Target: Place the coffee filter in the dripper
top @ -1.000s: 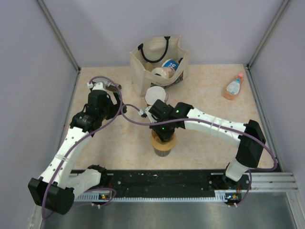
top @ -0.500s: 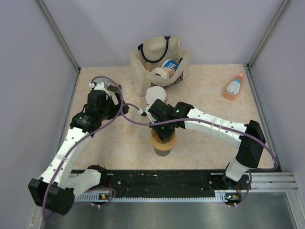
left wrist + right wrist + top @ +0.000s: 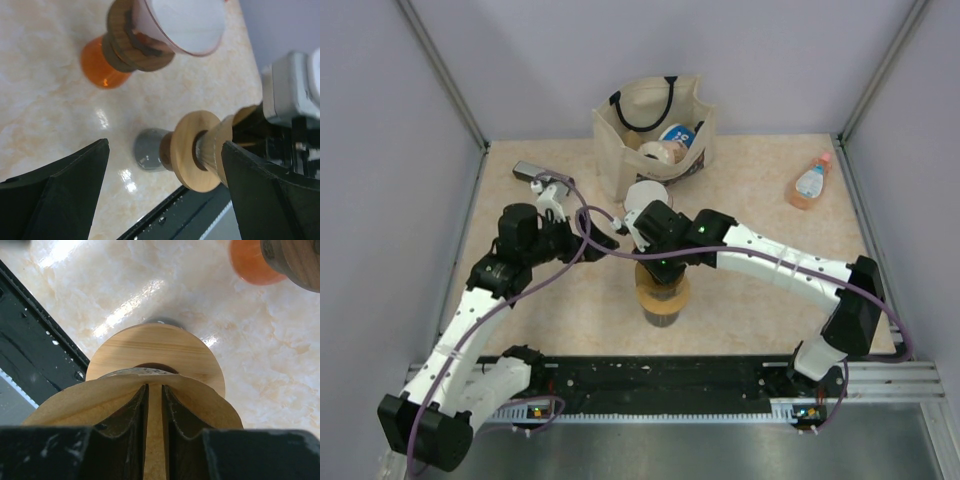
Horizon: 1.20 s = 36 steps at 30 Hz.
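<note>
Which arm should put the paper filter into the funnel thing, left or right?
Probably the right. The right claw is shut on the coffee filter, near the dripper. The left claw is open and empty, so it would need to take the filter first.

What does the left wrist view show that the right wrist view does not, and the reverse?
Only the left wrist view: the white top above the orange glass, and the open left gripper. Only the right wrist view: the right gripper shut on tan paper. Both: the tan wooden ring, the orange glass and the marble table.
</note>
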{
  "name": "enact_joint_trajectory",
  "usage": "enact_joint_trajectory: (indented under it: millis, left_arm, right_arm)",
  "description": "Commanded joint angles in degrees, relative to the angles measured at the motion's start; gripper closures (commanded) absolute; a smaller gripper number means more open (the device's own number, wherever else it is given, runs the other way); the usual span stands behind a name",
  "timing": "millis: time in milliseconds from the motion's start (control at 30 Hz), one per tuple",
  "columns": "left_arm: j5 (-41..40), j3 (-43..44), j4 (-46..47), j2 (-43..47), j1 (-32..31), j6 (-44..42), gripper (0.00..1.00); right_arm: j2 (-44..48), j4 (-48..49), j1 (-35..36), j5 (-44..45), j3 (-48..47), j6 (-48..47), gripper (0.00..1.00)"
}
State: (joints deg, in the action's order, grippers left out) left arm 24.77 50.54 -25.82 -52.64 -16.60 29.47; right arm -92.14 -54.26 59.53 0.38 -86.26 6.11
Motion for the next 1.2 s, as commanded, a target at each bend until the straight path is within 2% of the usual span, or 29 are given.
enact_joint_trajectory:
  millis: [0, 267, 433, 567, 600, 700, 733, 800, 1000, 1167]
  left_arm:
    - [15.1, -6.3, 12.7, 4.3, -0.5, 1.6, 0.01]
    - [19.3, -9.8, 21.0, 3.4, -4.3, 5.3, 0.01]
    - [15.9, -7.3, 19.5, -2.4, -7.4, 4.9, 0.02]
    - [14.5, -6.1, 18.6, -4.7, -9.1, 4.0, 0.04]
    - [13.5, -5.8, 17.8, -4.7, -9.4, 3.7, 0.04]
    - [12.6, -5.9, 16.9, -4.8, -10.0, 3.1, 0.04]
    - [12.5, -6.1, 16.9, -4.8, -10.1, 3.1, 0.05]
    - [11.7, -6.3, 16.4, -4.9, -10.2, 3.2, 0.04]
    - [11.1, -6.4, 15.6, -5.0, -10.6, 2.8, 0.05]
    - [10.9, -7.1, 15.7, -4.9, -10.6, 2.5, 0.05]
  right_arm:
    - [2.6, 0.6, 0.7, 0.3, -1.8, 0.6, 0.83]
    - [6.8, 1.2, 0.6, 1.2, -3.2, 0.6, 0.82]
    - [12.0, 3.3, 0.7, 2.2, -2.1, 1.3, 0.7]
    - [18.0, 6.0, 0.5, 6.8, 1.0, 3.9, 0.55]
    - [19.5, 7.0, 0.5, 8.3, 2.1, 4.7, 0.48]
    - [24.3, 10.7, -0.3, 13.0, 7.3, 7.7, 0.19]
    - [25.7, 11.3, -1.1, 13.8, 9.2, 9.4, 0.13]
    - [27.9, 12.8, -3.0, 13.2, 12.7, 12.2, 0.08]
    - [30.3, 20.4, -6.5, 8.0, 22.5, 15.8, 0.07]
    - [31.1, 22.5, -7.1, 5.6, 26.0, 16.6, 0.07]
